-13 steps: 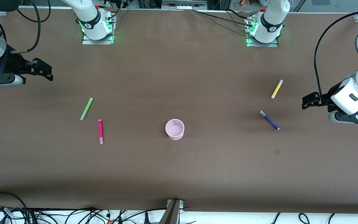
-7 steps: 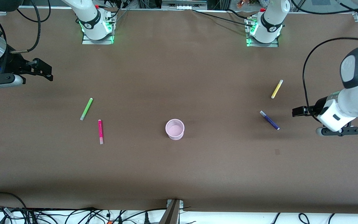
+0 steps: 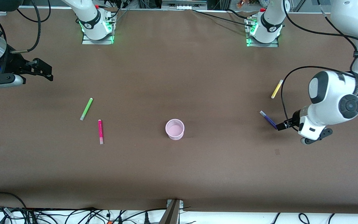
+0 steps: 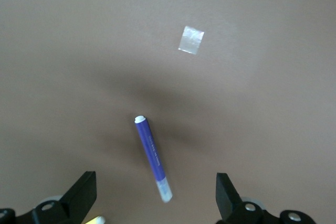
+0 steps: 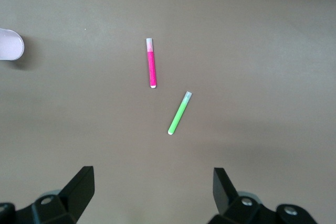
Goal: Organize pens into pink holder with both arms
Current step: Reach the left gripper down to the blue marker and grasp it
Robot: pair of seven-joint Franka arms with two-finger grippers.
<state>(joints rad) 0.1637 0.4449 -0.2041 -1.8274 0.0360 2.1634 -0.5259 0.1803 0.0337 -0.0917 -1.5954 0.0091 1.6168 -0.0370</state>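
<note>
Pink holder [image 3: 175,129] upright mid-table, nothing in it; all four pens lie flat on the brown table [image 3: 179,174].

Left gripper [image 3: 280,126] over the dark purple pen [image 3: 268,119] at the left arm's end of the table; fingers [image 4: 83,192] spread wide, the pen between them in the left wrist view [image 4: 153,158] (not touching either); yellow pen [image 3: 277,89] farther from the front camera, apart from the purple one; small pale tape patch [image 4: 190,40] on the table near the pen.

Right gripper [image 3: 43,70] waits over bare table at the right arm's end; fingers [image 5: 81,184] spread, holding nothing; light green pen [image 3: 86,109] and magenta pen [image 3: 100,132] lie close together, not touching, the magenta nearer the front camera.
</note>
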